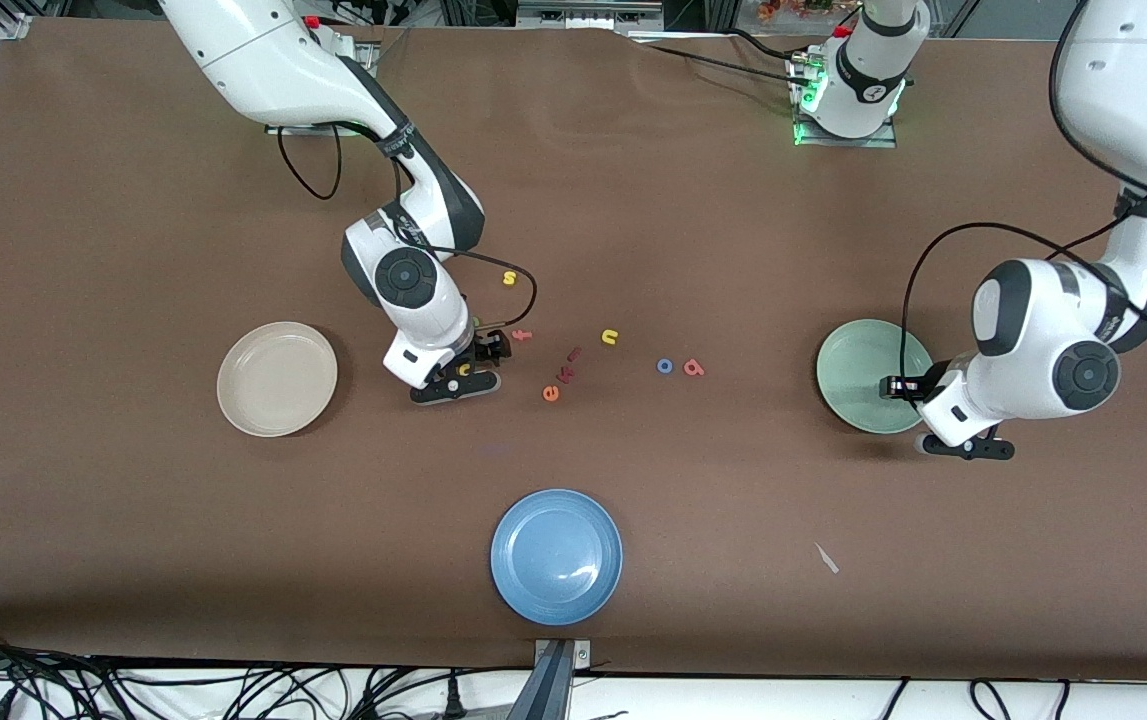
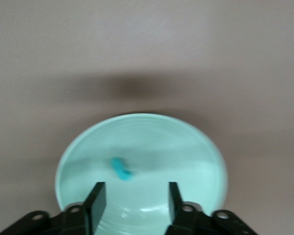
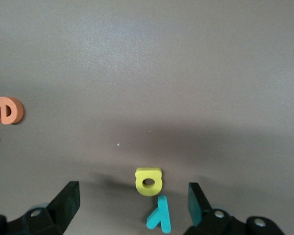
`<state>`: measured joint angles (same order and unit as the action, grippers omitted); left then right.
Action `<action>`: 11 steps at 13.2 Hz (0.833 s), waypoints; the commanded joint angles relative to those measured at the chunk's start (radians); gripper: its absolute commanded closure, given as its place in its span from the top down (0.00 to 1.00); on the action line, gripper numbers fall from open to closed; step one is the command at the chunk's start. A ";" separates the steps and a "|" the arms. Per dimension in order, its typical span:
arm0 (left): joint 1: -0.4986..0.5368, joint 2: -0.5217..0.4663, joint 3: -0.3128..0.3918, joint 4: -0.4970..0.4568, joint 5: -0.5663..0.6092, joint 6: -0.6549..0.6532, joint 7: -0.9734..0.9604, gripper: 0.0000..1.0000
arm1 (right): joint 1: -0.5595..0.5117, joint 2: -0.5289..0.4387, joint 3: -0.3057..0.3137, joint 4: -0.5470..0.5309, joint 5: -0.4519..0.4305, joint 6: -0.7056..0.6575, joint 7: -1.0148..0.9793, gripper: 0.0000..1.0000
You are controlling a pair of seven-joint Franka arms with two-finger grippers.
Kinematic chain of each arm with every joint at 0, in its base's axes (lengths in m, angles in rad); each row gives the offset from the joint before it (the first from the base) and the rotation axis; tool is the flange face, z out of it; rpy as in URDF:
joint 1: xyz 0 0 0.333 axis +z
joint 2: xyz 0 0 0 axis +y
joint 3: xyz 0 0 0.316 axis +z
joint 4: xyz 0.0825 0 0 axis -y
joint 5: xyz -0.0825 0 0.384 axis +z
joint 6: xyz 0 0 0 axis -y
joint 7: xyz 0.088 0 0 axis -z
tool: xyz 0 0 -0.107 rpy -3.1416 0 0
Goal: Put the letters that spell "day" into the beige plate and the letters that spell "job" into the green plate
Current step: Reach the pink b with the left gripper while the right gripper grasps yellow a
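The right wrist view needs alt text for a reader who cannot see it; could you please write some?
The right gripper hangs open just above the brown table, its fingers either side of a yellow round-bowled letter and a teal "y" lying one behind the other. An orange "e" lies apart from them on the table.

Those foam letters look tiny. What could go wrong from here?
The open right gripper has the yellow letter and the teal "y" almost touching between its fingers, so it might pinch both or flick one away. The open left gripper is moving fast over the green plate and could nudge it.
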<state>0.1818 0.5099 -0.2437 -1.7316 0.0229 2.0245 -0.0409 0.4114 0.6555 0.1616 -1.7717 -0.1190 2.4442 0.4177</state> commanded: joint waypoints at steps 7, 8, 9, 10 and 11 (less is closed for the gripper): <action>-0.192 0.036 -0.174 -0.013 -0.049 0.150 -0.684 1.00 | -0.003 0.030 0.009 -0.029 -0.040 0.093 0.001 0.86; -0.223 0.064 -0.174 -0.022 0.001 0.166 -0.765 1.00 | -0.003 0.030 0.009 -0.038 -0.040 0.099 0.001 0.84; -0.238 0.087 -0.174 -0.026 0.058 0.183 -0.856 1.00 | -0.005 0.030 0.009 -0.044 -0.040 0.107 0.001 0.83; -0.243 0.111 -0.175 -0.031 0.090 0.216 -0.925 1.00 | -0.005 0.030 0.009 -0.051 -0.040 0.110 -0.003 0.80; -0.252 0.131 -0.175 -0.043 0.098 0.249 -0.957 1.00 | -0.006 0.030 0.009 -0.052 -0.040 0.107 -0.003 0.76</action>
<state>-0.0640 0.6100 -0.4228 -1.7684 0.0794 2.2293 -0.9188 0.4114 0.6886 0.1627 -1.8036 -0.1436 2.5313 0.4158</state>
